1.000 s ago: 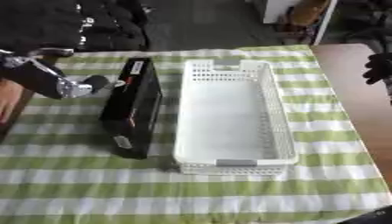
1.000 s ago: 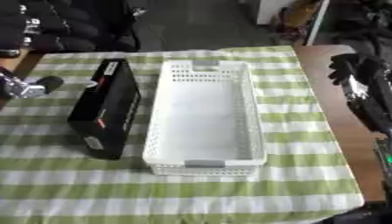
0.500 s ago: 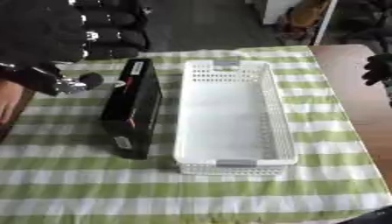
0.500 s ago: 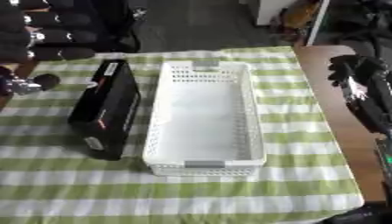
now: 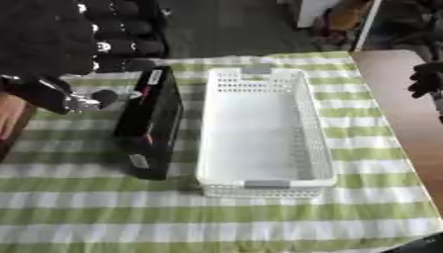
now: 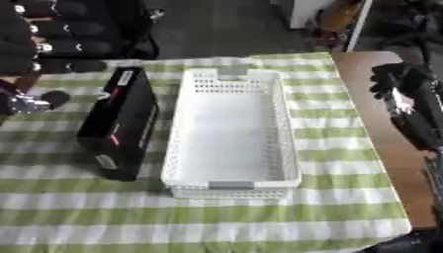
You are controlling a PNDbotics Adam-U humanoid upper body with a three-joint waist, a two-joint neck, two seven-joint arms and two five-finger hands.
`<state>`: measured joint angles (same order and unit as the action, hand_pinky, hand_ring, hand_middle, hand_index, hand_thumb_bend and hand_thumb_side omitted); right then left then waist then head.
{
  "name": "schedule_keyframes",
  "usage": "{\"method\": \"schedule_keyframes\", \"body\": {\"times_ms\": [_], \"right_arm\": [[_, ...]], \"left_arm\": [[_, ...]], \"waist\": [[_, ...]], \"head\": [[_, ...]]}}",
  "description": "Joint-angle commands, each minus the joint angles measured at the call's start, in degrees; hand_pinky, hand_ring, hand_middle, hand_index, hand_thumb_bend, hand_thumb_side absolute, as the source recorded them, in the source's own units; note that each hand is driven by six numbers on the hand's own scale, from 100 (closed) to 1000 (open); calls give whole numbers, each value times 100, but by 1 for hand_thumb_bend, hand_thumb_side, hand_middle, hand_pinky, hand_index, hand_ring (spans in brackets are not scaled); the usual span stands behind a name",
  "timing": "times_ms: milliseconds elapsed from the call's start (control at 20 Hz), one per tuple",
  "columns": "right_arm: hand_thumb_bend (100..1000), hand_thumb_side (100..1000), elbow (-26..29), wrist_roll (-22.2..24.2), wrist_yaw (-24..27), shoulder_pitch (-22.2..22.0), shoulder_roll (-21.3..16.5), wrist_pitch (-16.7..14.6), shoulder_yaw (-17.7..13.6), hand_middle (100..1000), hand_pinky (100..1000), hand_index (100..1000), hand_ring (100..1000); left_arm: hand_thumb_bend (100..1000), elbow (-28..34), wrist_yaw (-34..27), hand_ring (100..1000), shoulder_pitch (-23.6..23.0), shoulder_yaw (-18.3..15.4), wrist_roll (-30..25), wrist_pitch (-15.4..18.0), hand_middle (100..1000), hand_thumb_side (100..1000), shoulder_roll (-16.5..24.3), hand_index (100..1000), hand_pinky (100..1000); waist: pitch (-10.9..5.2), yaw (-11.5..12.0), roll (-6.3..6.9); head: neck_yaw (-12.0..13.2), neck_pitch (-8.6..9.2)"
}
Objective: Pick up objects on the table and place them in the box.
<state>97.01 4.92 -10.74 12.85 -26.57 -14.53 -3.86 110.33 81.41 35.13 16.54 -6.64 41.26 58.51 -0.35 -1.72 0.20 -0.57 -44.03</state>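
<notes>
Left eye view shows the long black box (image 5: 151,126) standing on its narrow side on the green-striped tablecloth (image 5: 225,222), just beside the left wall of the empty white basket (image 5: 259,133) and parallel to it. The left hand (image 5: 65,96) hovers near the black box's far left side, not touching it; whether its fingers are apart or together I cannot tell. The right hand (image 6: 407,101) waits well off to the right over the brown tabletop (image 6: 372,113), its fingers unreadable too. The likely trouble: a push from the left could topple this tall, narrow box against the basket, shoving the light basket sideways, or the box could slip from a one-sided hold.
</notes>
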Motion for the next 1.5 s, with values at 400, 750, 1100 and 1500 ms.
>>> {"method": "schedule_keyframes", "body": {"times_ms": [400, 750, 1100, 1500], "right_arm": [[250, 775, 40, 55, 7, 22, -151, -16, -58, 579, 511, 724, 551], [251, 775, 33, 81, 5, 21, -156, -22, -56, 578, 511, 721, 550], [252, 773, 34, 106, 9, 12, -170, -26, -55, 577, 511, 721, 549], [253, 772, 17, 138, 8, 5, -174, -32, -76, 577, 511, 722, 549]], "left_arm": [[1000, 425, 1691, 1000, -42, 186, 134, -927, 976, 487, 349, 1000, 1000], [1000, 426, 2045, 1000, 27, 529, 157, -758, 979, 535, 351, 1000, 1000], [1000, 414, 1731, 1000, -59, 687, 60, -133, 968, 675, 414, 1000, 1000], [1000, 204, 967, 1000, -365, 588, -108, 292, 959, 744, 528, 1000, 1000]], "waist": [[-47, -28, 8], [-53, -39, 20], [-49, -55, 44], [-40, -56, 54]], "head": [[-59, 206], [-109, 243], [-159, 259], [-185, 261]]}}
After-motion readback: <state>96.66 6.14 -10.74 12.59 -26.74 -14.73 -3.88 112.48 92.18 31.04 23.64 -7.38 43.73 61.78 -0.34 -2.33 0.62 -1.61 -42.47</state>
